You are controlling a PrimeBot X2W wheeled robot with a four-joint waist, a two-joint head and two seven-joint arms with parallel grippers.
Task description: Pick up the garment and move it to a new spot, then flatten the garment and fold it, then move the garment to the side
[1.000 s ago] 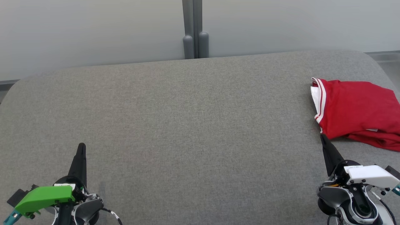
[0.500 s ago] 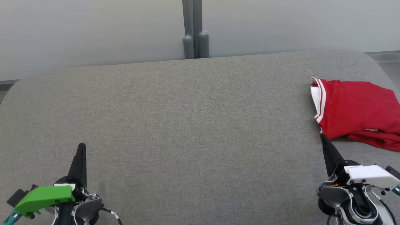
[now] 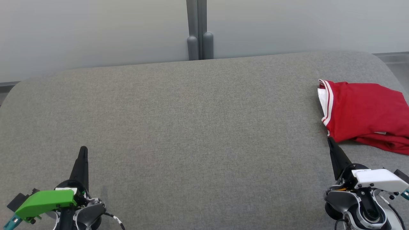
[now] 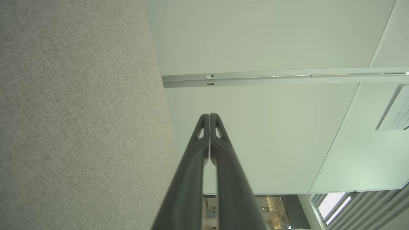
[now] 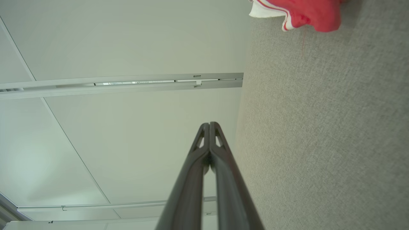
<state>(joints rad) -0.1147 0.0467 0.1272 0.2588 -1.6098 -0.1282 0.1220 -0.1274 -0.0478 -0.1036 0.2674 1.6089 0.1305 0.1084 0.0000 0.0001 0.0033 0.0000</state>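
Observation:
The garment (image 3: 367,113) is red with white striped trim. It lies folded at the right edge of the grey fabric table (image 3: 191,127); a corner of the garment (image 5: 300,12) reaches into the top of the right wrist view. My right gripper (image 3: 329,140) is shut and empty at the lower right, its tip just short of the garment's near edge. At the lower left, my left gripper (image 3: 83,149) is shut and empty, far from the garment. In the wrist views, the left gripper (image 4: 210,115) and the right gripper (image 5: 210,124) both have their fingers pressed together.
A pale wall with a grey post (image 3: 198,30) stands behind the table's far edge. The table has rounded corners, and the garment lies close to its right rim.

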